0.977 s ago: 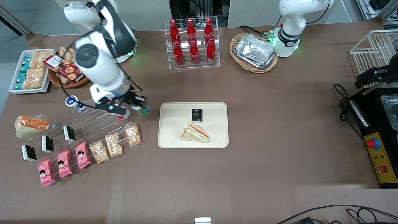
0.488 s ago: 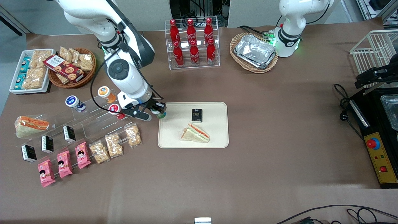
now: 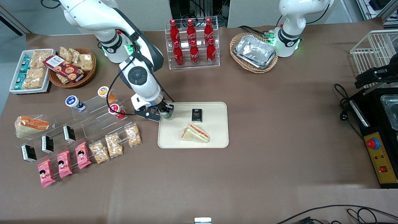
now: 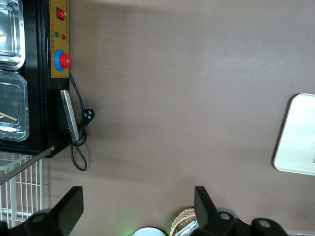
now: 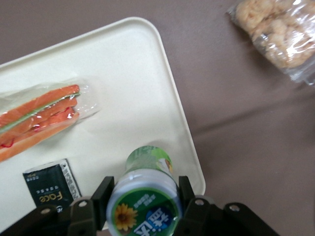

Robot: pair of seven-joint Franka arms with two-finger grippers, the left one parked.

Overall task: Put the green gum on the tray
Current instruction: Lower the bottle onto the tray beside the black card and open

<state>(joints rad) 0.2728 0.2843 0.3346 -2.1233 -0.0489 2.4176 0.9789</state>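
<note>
Green gum [image 5: 142, 196] one, end effector [image 5: 142, 204] gripping, one tray [image 5: 147, 88]

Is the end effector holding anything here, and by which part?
Yes: the end effector grips the green gum at its white cap rim, over the tray.

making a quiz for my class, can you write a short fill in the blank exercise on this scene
1. The claw is shut on the ____ gum bottle.
2. The bottle hangs over a corner of the cream ____, not yet set down.
3. On the tray lie a small black pack and a wrapped ____.
4. The clear rack holds six red ____.

Missing words: green; tray; sandwich; bottles
</note>
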